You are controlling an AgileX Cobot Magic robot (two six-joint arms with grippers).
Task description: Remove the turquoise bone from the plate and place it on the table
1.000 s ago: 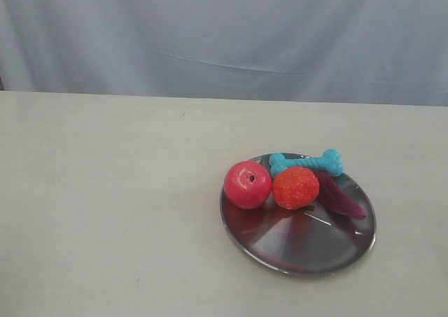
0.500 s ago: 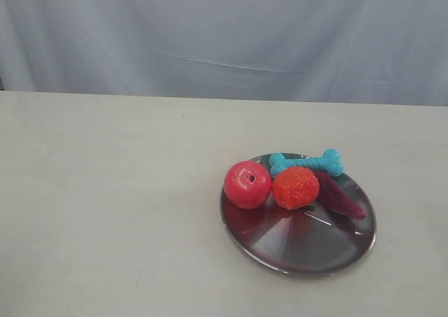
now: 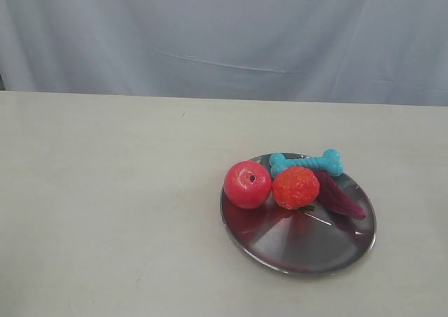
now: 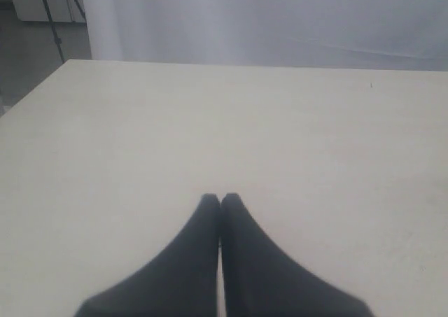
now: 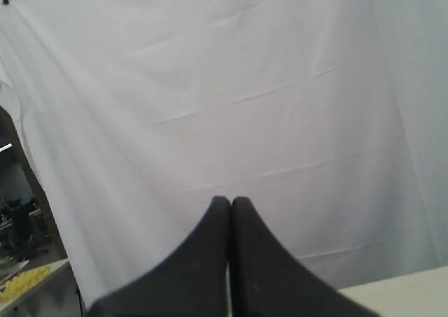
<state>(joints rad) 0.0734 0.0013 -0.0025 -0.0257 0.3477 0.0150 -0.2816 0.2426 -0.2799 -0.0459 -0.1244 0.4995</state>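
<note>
At the left wrist, the left hand (image 4: 220, 199) is closed tight and empty above bare bench (image 4: 140, 135). The right hand (image 5: 229, 201), likewise closed on nothing, faces a white curtain (image 5: 245, 86). Farther out, the turquoise bone (image 3: 306, 162) lies on the plate (image 3: 308, 250), at its far side, just behind an orange ball (image 3: 295, 187). Nothing looks done yet; reach, grasp, lift and set-down all remain.

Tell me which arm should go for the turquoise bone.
Probably the right arm: the turquoise bone lies on the plate, right of centre in the exterior view, which is that arm's side.
</note>
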